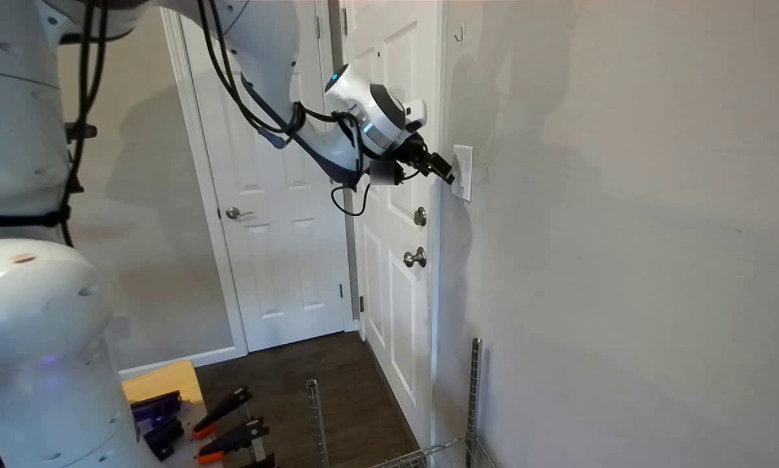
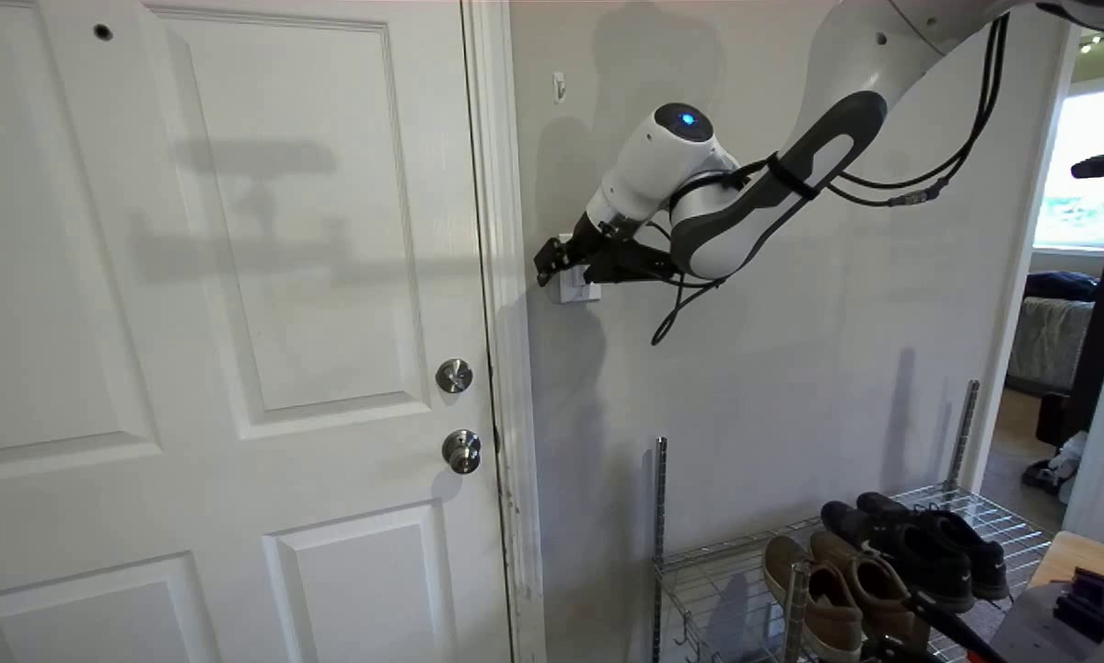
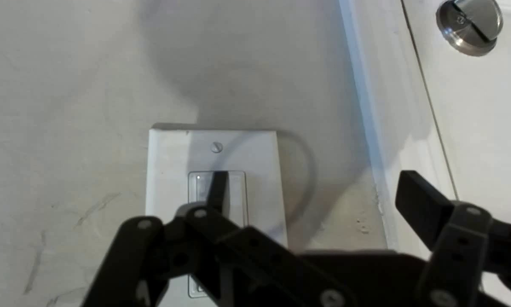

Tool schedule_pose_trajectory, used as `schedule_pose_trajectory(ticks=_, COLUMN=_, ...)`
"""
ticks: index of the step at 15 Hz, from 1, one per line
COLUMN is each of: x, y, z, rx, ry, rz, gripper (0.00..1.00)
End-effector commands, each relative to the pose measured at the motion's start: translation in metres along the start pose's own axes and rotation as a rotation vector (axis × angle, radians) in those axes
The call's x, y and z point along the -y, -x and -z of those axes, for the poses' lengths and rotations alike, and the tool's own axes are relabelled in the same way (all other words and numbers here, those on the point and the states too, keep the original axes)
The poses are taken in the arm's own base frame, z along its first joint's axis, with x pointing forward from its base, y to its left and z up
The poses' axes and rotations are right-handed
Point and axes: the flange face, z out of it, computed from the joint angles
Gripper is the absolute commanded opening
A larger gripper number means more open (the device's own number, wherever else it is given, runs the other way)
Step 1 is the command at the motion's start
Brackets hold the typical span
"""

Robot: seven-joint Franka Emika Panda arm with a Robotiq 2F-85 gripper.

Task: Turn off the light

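The light itself is out of view. Its switch is a white upright wall plate (image 1: 465, 175) beside the door frame, partly hidden behind the gripper in an exterior view (image 2: 581, 291). In the wrist view the plate (image 3: 261, 170) fills the lower left, with a narrow rectangular rocker inside it. My gripper (image 3: 316, 183) is open and empty, its fingers wide apart. One finger overlaps the upper part of the rocker; the other overlaps the door frame. In both exterior views the gripper (image 1: 451, 174) (image 2: 544, 263) is close to the wall at the plate. I cannot tell whether it touches.
A white door (image 1: 389, 273) has a round silvery doorknob (image 2: 461, 451) and a deadbolt (image 2: 454, 376), which also shows in the wrist view (image 3: 470, 26). A wire rack (image 2: 699, 580) with shoes (image 2: 920, 543) stands below. Clamps (image 1: 233, 435) lie near the arm base. A small hook (image 2: 559, 87) is above.
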Motion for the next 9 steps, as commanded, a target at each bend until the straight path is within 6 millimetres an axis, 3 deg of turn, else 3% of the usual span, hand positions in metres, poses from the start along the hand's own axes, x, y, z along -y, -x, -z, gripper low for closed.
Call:
schedule_pose_trajectory(ticks=1, x=-0.003, y=-0.006, z=-0.016, rx=-0.008, ry=0.0, rz=-0.015, gripper=1.0)
schedule_pose_trajectory(ticks=9, x=-0.011, y=-0.015, z=-0.03, rx=-0.022, ry=0.016, rz=-0.012, gripper=1.0)
